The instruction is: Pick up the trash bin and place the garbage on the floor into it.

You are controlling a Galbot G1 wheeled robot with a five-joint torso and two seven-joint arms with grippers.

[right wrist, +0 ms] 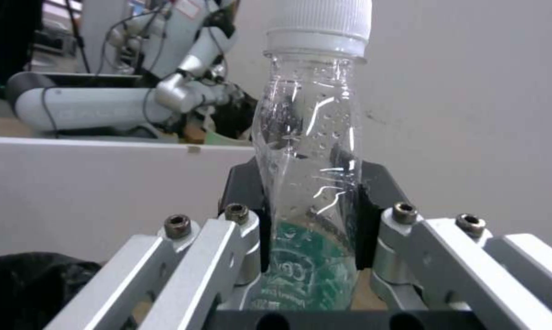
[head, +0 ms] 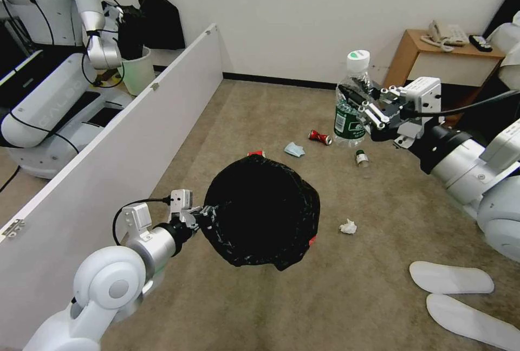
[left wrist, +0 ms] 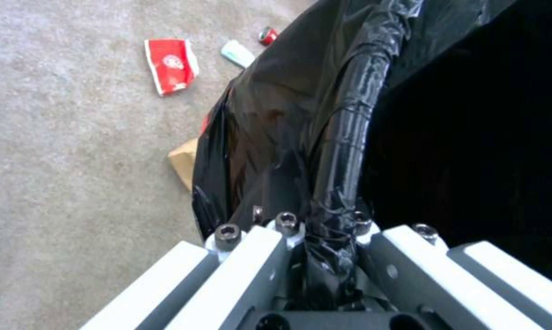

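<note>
A: At centre of the head view, item one: the trash bin (head: 260, 211), red shell almost hidden under its black bag liner. Where is it held, and why there?

B: Left claw (head: 203, 214) is clamped on the bagged rim at the bin's left edge; the left wrist view shows the rolled plastic pinched between the fingers (left wrist: 270, 256). The bin hangs clear of the floor (head: 379, 286), mouth up and open. My reading: a carried bin can be brought under whatever the other arm lifts.

A: Item two, upper right of centre?

B: One clear green-labelled bottle (head: 352, 103), white cap up, upright. Right claw (head: 362, 106) is closed around its middle, just above the label, and holds it high, up and to the right of the bin mouth, not yet over it. Likely kept high so it clears the rim on the way in.

A: Remaining stock on the carpet?

B: Crushed red can (head: 319, 137), face mask (head: 294, 149), a small second bottle (head: 361, 158), tissue wad (head: 348, 226), two white slippers (head: 451, 278) at lower right. Left wrist view adds a red carton (left wrist: 171, 65) and a cardboard piece (left wrist: 185, 161) beside the bin. All uncollected.
</note>
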